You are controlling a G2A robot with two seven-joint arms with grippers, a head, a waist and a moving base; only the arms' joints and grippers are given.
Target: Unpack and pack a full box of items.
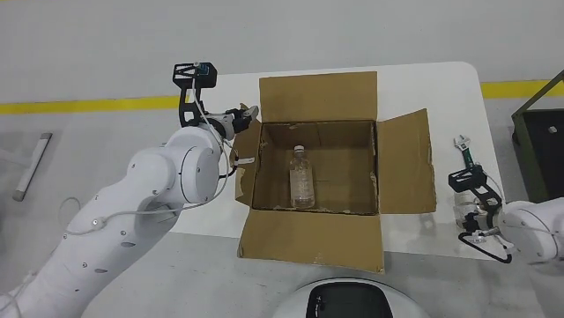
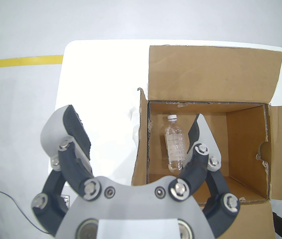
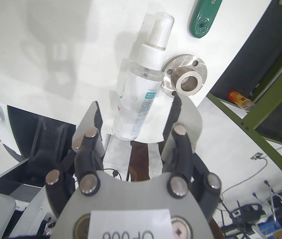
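we list: one open cardboard box (image 1: 401, 173) on the white worktop (image 1: 423, 89), flaps folded out; one clear water bottle (image 1: 301, 177) lying on the box floor. left gripper (image 2: 134, 114), fingers spread, empty, hangs over the box's side wall. right gripper (image 3: 136, 102), fingers spread, empty, sits at the worktop's edge by a lying spray bottle (image 3: 141, 85); metal flange (image 3: 184, 78) just beside it; green-handled wrench (image 3: 209, 6) near.

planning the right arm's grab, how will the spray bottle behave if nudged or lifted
Round and lying on its side, the spray bottle would probably roll if nudged; the metal flange beside it may block one way. Its base is at the table edge, so it could drop off. Smooth clear plastic: likely light, maybe slippery.
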